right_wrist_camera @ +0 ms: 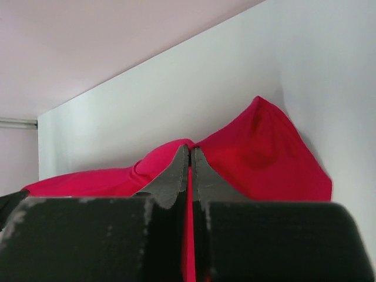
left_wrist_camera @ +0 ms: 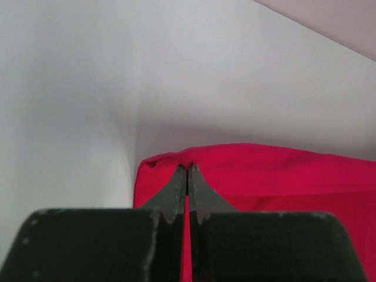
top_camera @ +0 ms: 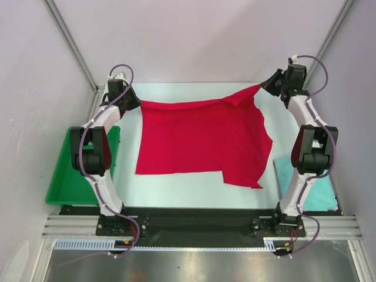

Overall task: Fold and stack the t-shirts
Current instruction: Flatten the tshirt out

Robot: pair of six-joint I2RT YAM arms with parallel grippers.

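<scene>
Top external view: red t-shirt (top_camera: pixel 200 141) lies spread across the middle of the white worktop (top_camera: pixel 194 191), held at its two far corners. Left wrist view: left hand (left_wrist_camera: pixel 187 171) is clenched on the far-left corner, with red cloth pinched between the closed fingertips. Right wrist view: right hand (right_wrist_camera: pixel 190 151) is clenched on the far-right corner, where the cloth bunches upward. A folded teal t-shirt (top_camera: pixel 320 188) lies at near right, partly hidden by the right arm (top_camera: pixel 311 147). A green tray (top_camera: pixel 70 182) sits at the left edge.
</scene>
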